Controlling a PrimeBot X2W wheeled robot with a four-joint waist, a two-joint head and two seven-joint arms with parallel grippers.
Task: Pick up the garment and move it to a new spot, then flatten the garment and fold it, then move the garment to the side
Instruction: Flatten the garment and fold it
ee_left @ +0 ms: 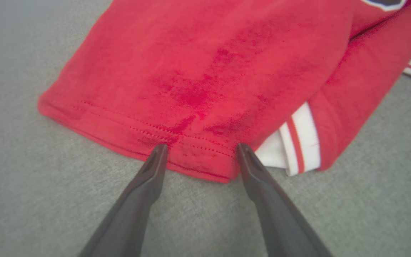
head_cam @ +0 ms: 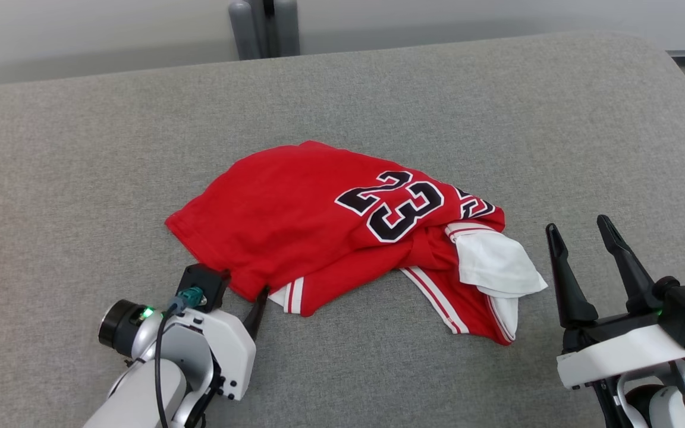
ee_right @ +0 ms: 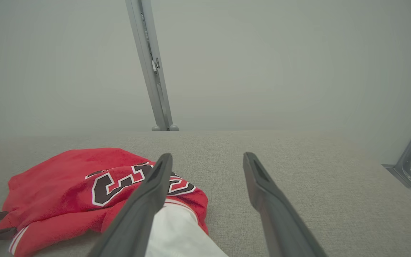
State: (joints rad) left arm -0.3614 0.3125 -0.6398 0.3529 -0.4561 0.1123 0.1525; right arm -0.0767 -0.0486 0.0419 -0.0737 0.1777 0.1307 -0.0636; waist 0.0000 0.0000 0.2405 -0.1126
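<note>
Grey woven fabric covers the wide padded desk [head_cam: 437, 89]. A crumpled red jersey with black "23" numerals and white striped trim [head_cam: 319, 214] lies near the middle of it. The left end effector [ee_left: 201, 150] is spread, its fingertips straddling the stitched red hem [ee_left: 194, 162] at the jersey's near-left corner without pinching it. The right end effector [head_cam: 577, 226] is spread and empty, near the jersey's white fold [head_cam: 497, 264]. This looks like a later grasp. Next, the left fingers should close on the hem, then lift.
</note>
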